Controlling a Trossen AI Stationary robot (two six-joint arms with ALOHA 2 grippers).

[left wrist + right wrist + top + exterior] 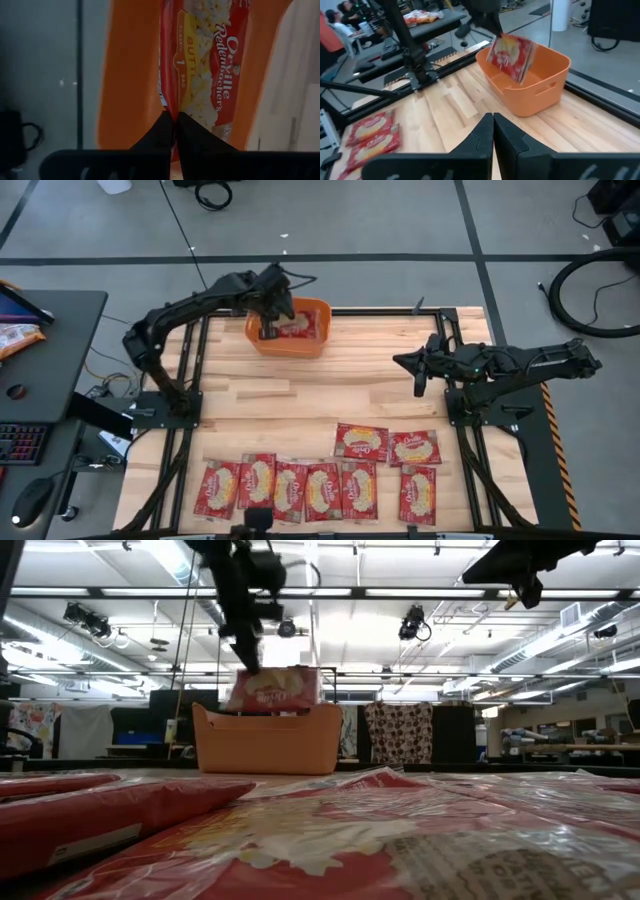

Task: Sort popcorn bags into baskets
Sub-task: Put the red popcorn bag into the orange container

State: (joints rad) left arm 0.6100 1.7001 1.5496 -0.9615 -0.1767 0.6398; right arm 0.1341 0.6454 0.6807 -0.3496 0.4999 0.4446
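Left claw grips popcorn bag over orange basket; right claw closed, empty.

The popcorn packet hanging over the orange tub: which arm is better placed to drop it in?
The left. Its gripper is shut on the popcorn packet, held over the orange tub. The right gripper hangs shut and empty over the table, away from the tub.

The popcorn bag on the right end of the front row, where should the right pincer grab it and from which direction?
That popcorn bag lies flat on the table, so probably come straight down and pinch its outer long edge, which faces bare wood. Its other long edge has the neighbouring bag close by. The right pincer hovers empty above the table, nearer the orange basket.
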